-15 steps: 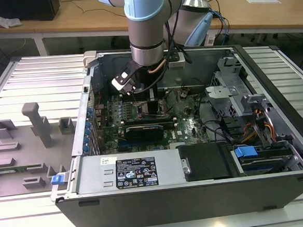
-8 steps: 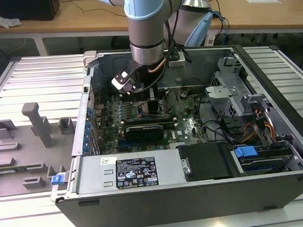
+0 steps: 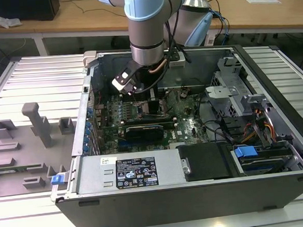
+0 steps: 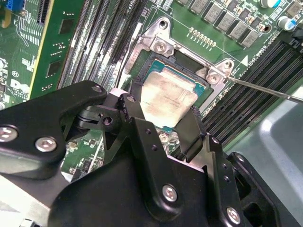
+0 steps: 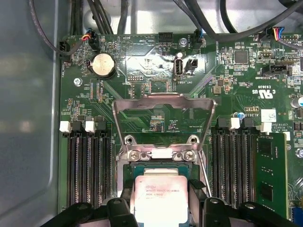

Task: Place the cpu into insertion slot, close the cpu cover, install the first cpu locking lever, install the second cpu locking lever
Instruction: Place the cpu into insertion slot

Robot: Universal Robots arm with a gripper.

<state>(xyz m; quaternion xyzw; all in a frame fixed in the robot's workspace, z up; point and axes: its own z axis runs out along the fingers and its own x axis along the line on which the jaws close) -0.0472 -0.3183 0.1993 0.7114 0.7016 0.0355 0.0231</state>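
Observation:
The cpu [image 4: 168,97], a pale silvery square chip, lies level in the insertion slot [image 4: 163,59], whose rim shows around it on the green board. My gripper [image 4: 164,109] hangs straight over it, one black finger [image 4: 135,101] against one edge of the chip and the other finger [image 4: 191,132] against the opposite edge. The first wrist view has the cpu [image 5: 158,201] between the fingers [image 5: 124,201] above the slot [image 5: 142,166]. The cpu cover [image 5: 163,100] stands swung up at its hinge. In the exterior view my gripper [image 3: 149,100] is deep inside the open computer case.
Long black memory slots [image 5: 87,161] flank the socket on both sides. A thin metal lever rod [image 4: 265,90] sticks out beside the socket. A graphics card [image 3: 142,131], the power supply box [image 3: 129,172], a drive cage [image 3: 228,95] and cables [image 3: 246,133] crowd the case.

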